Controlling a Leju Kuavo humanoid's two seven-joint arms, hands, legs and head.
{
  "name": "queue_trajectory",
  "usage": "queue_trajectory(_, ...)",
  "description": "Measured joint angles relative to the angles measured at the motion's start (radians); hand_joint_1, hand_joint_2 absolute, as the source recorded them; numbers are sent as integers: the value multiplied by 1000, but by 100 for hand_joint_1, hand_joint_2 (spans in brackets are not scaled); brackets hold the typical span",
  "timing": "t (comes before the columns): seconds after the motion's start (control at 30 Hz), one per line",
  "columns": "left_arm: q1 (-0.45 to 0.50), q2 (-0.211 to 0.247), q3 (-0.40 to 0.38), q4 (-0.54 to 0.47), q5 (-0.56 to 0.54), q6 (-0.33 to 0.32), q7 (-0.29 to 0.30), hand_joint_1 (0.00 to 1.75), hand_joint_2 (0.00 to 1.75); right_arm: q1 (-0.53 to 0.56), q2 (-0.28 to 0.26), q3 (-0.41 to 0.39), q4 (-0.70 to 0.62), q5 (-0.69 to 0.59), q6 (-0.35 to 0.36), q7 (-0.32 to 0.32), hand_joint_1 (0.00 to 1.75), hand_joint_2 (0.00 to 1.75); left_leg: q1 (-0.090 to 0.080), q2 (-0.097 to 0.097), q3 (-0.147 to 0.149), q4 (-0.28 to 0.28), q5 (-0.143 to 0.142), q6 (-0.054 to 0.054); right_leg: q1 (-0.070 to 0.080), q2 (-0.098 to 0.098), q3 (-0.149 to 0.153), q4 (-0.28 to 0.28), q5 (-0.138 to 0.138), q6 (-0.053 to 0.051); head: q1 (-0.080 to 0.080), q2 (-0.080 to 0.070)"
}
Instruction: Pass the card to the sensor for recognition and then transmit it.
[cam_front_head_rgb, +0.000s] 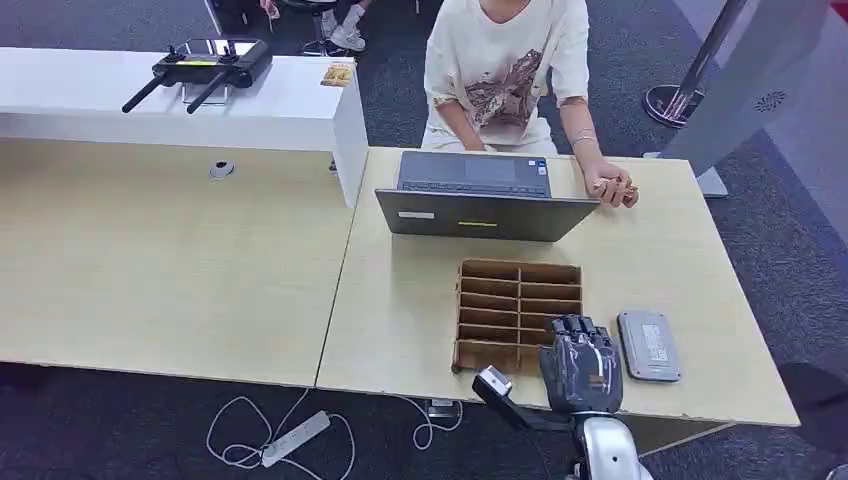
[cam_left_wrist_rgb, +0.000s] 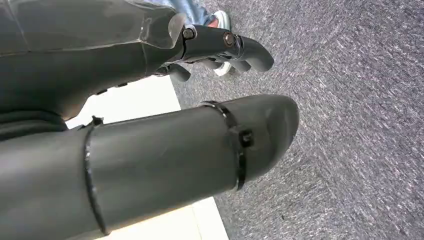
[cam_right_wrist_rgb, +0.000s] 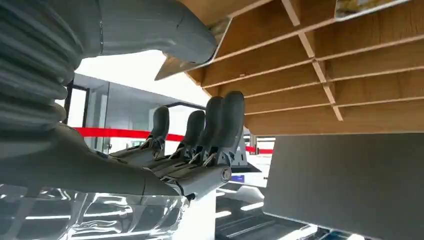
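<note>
The right hand (cam_front_head_rgb: 580, 365) is hovering at the lower centre of the head view, over the near right corner of the rack (cam_front_head_rgb: 519, 288). Its fingers (cam_right_wrist_rgb: 220, 125) are bent at the middle joints and slightly spread, pinching nothing. In the right wrist view the thumb (cam_right_wrist_rgb: 150, 30) is lying against the edge of what looks like the card (cam_right_wrist_rgb: 187, 60), which is sticking out of a near slot. A good grip probably means curling the fingers onto the card's far face while the thumb presses the near one. The card should then lift straight out, so that it is not scraping the thin dividers.

The sensor (cam_front_head_rgb: 648, 345), a flat grey pad, is lying just right of the rack and close to the hand, so the carry looks short. Its top is facing up with nothing on it.

A laptop (cam_front_head_rgb: 480, 200) is sitting half open above the rack, and behind it a person (cam_front_head_rgb: 505, 70) is resting a hand (cam_front_head_rgb: 612, 187) on the table (cam_front_head_rgb: 400, 320). That hand is the likely place for the handover, and the lid is rising between it and the rack.

The left hand (cam_left_wrist_rgb: 150, 150) is hanging over carpet (cam_left_wrist_rgb: 350, 125), its fingers extended and holding nothing.
</note>
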Motion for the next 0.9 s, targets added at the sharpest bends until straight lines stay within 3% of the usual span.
queue_trajectory(0.2,0,0,0,0,-6,0,0,0,0,4,3,-2,3,0,10,5,89,175,0,0,0,0,0,0,0,0,0,0,0,0,0,0)
queue_trajectory(0.3,0,0,0,0,-10,0,0,0,0,12,2,-8,3,0,9,6,99,175,0,0,0,0,0,0,0,0,0,0,0,0,0,0)
queue_trajectory(0.37,0,0,0,0,-11,0,0,0,0,16,2,-14,3,0,9,7,94,175,0,0,0,0,0,0,0,0,0,0,0,0,0,0)
queue_trajectory(0.47,0,0,0,0,-13,0,0,0,0,22,2,-19,2,0,9,7,103,175,0,0,0,0,0,0,0,0,0,0,0,0,0,0)
queue_trajectory(0.5,0,0,0,0,-13,0,0,0,0,25,3,-21,1,0,9,7,98,175,0,0,0,0,0,0,0,0,0,0,0,0,0,0)
queue_trajectory(0.77,0,0,0,0,-19,0,-3,0,0,47,2,-35,-14,1,8,14,103,175,0,0,0,0,0,0,0,0,0,0,0,0,0,0)
queue_trajectory(0.9,1,0,0,0,-23,0,-3,0,0,61,2,-44,-28,1,8,17,117,175,0,0,0,0,0,0,0,0,0,0,0,0,0,0)
